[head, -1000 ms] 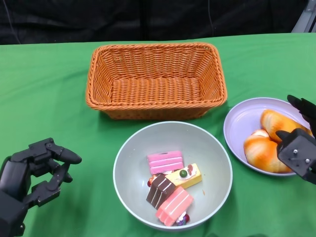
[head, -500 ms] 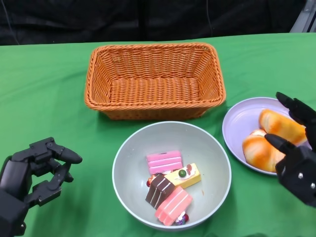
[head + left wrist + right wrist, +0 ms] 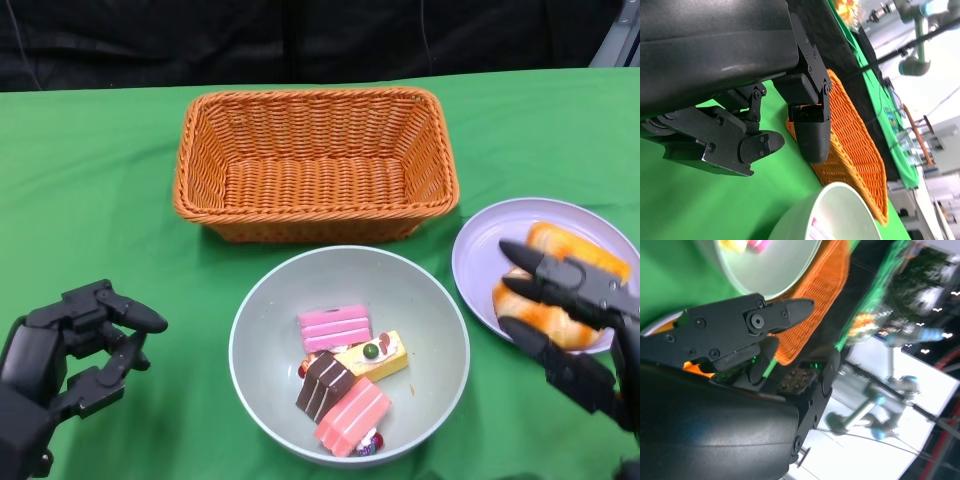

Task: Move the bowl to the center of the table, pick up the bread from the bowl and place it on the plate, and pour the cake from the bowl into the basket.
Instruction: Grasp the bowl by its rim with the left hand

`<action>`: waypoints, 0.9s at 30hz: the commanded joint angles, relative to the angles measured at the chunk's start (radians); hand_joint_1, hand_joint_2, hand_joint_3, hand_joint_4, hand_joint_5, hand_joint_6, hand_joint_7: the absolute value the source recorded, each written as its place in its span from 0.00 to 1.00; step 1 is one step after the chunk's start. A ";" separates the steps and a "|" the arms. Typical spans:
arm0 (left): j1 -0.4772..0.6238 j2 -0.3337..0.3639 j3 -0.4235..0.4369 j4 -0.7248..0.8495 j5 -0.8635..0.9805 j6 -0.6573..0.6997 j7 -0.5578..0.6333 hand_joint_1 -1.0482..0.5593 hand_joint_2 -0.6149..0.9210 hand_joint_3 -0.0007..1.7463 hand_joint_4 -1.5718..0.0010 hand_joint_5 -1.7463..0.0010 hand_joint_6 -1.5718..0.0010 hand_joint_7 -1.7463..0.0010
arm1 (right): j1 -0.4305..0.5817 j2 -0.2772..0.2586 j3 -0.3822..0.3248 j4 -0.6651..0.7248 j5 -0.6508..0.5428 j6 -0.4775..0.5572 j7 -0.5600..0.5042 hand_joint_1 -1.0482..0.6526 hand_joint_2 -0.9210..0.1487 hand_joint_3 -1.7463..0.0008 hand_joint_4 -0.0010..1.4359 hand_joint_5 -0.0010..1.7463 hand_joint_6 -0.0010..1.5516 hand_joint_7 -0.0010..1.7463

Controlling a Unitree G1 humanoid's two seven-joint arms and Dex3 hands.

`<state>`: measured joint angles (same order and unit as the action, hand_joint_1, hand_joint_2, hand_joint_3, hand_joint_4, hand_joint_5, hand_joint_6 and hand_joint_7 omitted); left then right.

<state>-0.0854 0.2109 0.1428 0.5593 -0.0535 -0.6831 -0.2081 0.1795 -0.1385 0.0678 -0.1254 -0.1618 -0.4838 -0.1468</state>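
hovering released over the plate point(image 3: 480, 262), right hand point(image 3: 565, 320); left hand point(image 3: 70, 350) released, well apart from the bowl point(image 3: 265, 300).

Head view: looking down over green cloth-covered table point(image 3: 90, 180). Wrist views: sitting close behind black hand shells, tilted, facing across table. All sharing orange woven wicker basket point(image 3: 316, 160) point(image 3: 817, 300) point(image 3: 852, 145), grey round bowl point(image 3: 260, 300) point(image 3: 770, 275) point(image 3: 825, 210).

Worktop point(image 3: 90, 180): you see green cloth covering it.
Your far middle: wicker basket point(image 3: 316, 162).
Your near middle: grey bowl point(image 3: 350, 355).
Your right: lilac plate point(image 3: 480, 262).
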 commanded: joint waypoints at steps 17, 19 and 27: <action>-0.106 0.204 -0.088 0.113 0.173 -0.619 -0.162 0.34 0.98 0.00 0.61 0.95 0.59 1.00 | 0.125 0.114 -0.001 -0.086 0.135 0.029 0.084 0.55 0.22 0.58 0.48 0.85 0.43 0.70; -0.136 0.202 -0.070 0.139 0.235 -0.698 -0.136 0.33 0.97 0.00 0.60 0.95 0.58 0.99 | 0.122 0.123 -0.002 -0.087 0.141 0.043 0.085 0.56 0.22 0.57 0.48 0.85 0.43 0.70; -0.235 0.156 0.018 0.238 0.447 -0.928 -0.056 0.34 0.96 0.00 0.50 0.93 0.49 0.97 | 0.111 0.152 -0.016 -0.073 0.160 0.058 0.087 0.54 0.15 0.64 0.46 0.86 0.43 0.70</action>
<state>-0.3037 0.3732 0.1410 0.7867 0.3598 -1.5795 -0.2861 0.2959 0.0080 0.0657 -0.1932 -0.0135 -0.4315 -0.0545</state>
